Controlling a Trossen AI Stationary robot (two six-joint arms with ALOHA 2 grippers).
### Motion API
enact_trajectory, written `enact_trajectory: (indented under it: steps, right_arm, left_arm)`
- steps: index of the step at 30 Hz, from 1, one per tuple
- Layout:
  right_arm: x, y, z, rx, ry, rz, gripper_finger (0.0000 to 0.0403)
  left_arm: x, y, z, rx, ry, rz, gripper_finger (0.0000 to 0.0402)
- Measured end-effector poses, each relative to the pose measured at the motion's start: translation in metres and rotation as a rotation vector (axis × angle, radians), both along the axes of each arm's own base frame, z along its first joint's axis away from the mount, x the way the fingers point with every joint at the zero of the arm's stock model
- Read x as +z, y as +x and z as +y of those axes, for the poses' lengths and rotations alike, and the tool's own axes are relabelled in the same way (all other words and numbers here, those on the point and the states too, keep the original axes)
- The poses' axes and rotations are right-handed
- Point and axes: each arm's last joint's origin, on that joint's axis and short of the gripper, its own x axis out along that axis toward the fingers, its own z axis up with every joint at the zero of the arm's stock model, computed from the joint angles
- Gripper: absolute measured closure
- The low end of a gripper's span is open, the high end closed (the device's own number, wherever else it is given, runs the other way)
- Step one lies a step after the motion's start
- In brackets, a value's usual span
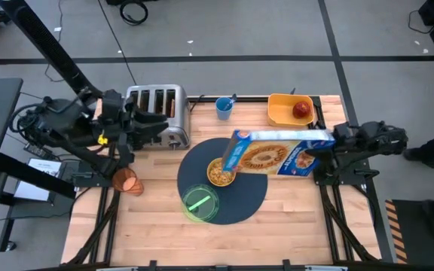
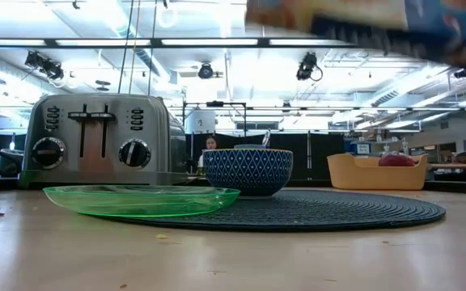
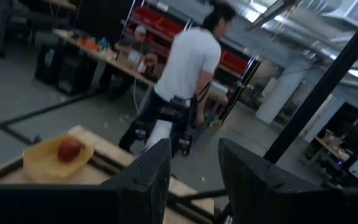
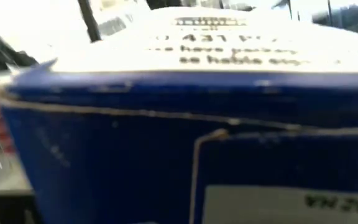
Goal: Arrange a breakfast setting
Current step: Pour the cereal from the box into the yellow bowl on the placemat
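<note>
Right claw (image 1: pixel 324 153) was clamped on the cereal box (image 1: pixel 277 150), which was tipped with its open end over the cereal bowl (image 1: pixel 221 173) on the navy mat (image 1: pixel 247 199). Left claw (image 1: pixel 153 124) was held partly open and empty by the toaster (image 1: pixel 159 113). Cereal could be spilled past the bowl's rim onto the mat or green plate (image 1: pixel 200 203) if the box were tilted further.

In the right wrist view the cereal box (image 4: pixel 185 124) fills the frame, blurred and hiding that arm's fingers; in the low view the box (image 2: pixel 362 24) is cut off at the top edge, and the bowl (image 2: pixel 247 170) hides its own contents.
</note>
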Motion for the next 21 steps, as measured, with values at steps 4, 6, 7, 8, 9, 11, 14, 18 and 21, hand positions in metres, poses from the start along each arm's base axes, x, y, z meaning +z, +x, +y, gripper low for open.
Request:
enact_trajectory:
  steps: [4, 6, 7, 8, 9, 11, 14, 18, 21]
  right_arm:
    - [0.014, -0.005, -0.001, 0.005, -0.008, -0.155, 0.0241]
    - [0.021, -0.007, -0.001, 0.000, -0.011, -0.229, 0.0241]
    - [0.025, -0.007, -0.002, -0.003, -0.009, -0.271, 0.0241]
    - [0.029, -0.008, -0.002, -0.006, -0.006, -0.313, 0.0241]
    - [0.034, -0.009, -0.002, -0.009, -0.005, -0.359, 0.0241]
    - [0.042, -0.008, -0.001, -0.010, -0.006, -0.472, 0.0241]
    - [0.052, -0.002, 0.002, -0.010, -0.014, -0.617, 0.0241]
    - [0.060, 0.019, 0.008, -0.025, -0.019, -0.671, 0.0241]
    - [0.063, 0.040, 0.014, -0.031, -0.016, -0.702, 0.0241]
  left_arm:
    - [0.006, 0.004, -0.002, 0.009, 0.079, -0.042, 0.0260]
    - [0.007, 0.008, -0.002, 0.018, 0.125, -0.048, 0.0260]
    - [0.006, 0.011, -0.003, 0.018, 0.140, -0.049, 0.0260]
    - [0.006, 0.014, -0.005, 0.015, 0.158, -0.052, 0.0260]
    - [0.006, 0.017, -0.006, 0.017, 0.180, -0.049, 0.0260]
    - [0.005, 0.024, -0.009, 0.021, 0.226, -0.044, 0.0259]
    - [-0.001, 0.037, -0.014, 0.020, 0.278, -0.013, 0.0259]
    - [-0.010, 0.055, -0.018, -0.032, 0.278, 0.014, 0.0243]
    - [-0.018, 0.072, -0.017, -0.080, 0.282, 0.037, 0.0214]
